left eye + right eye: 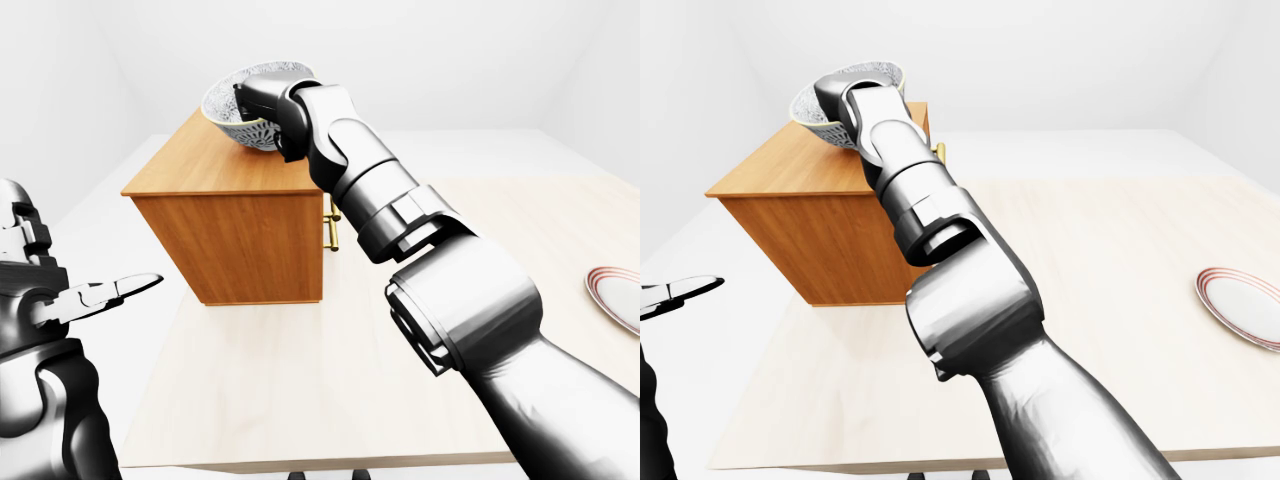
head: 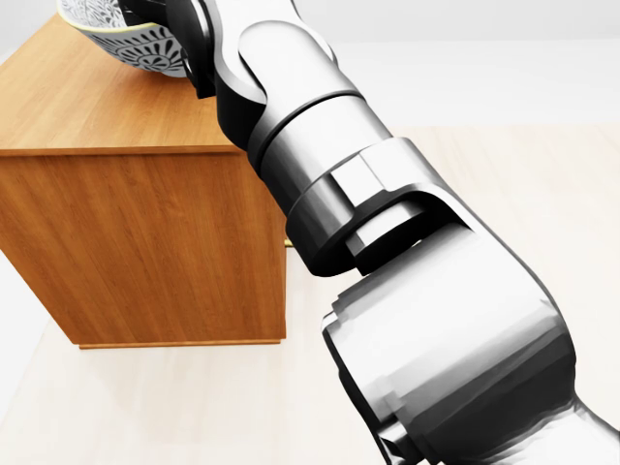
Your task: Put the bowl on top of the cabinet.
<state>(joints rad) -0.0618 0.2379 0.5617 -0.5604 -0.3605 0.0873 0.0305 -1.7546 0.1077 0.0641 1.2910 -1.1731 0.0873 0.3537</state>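
Note:
The patterned black-and-white bowl (image 1: 223, 108) sits tilted at the far part of the wooden cabinet's (image 1: 232, 245) top, in the upper left of the left-eye view. My right hand (image 1: 258, 98) reaches across the cabinet's right side and is shut on the bowl's right rim, hiding that part of it. In the head view the bowl (image 2: 131, 46) is cut off by the top edge and my right forearm fills most of the picture. My left hand (image 1: 138, 285) hangs low at the left, apart from the cabinet, with its fingers spread and nothing in them.
The cabinet stands on a pale wooden table (image 1: 300, 400); a brass handle (image 1: 333, 228) shows on its right face. A white plate with a red rim (image 1: 1243, 303) lies at the table's right edge.

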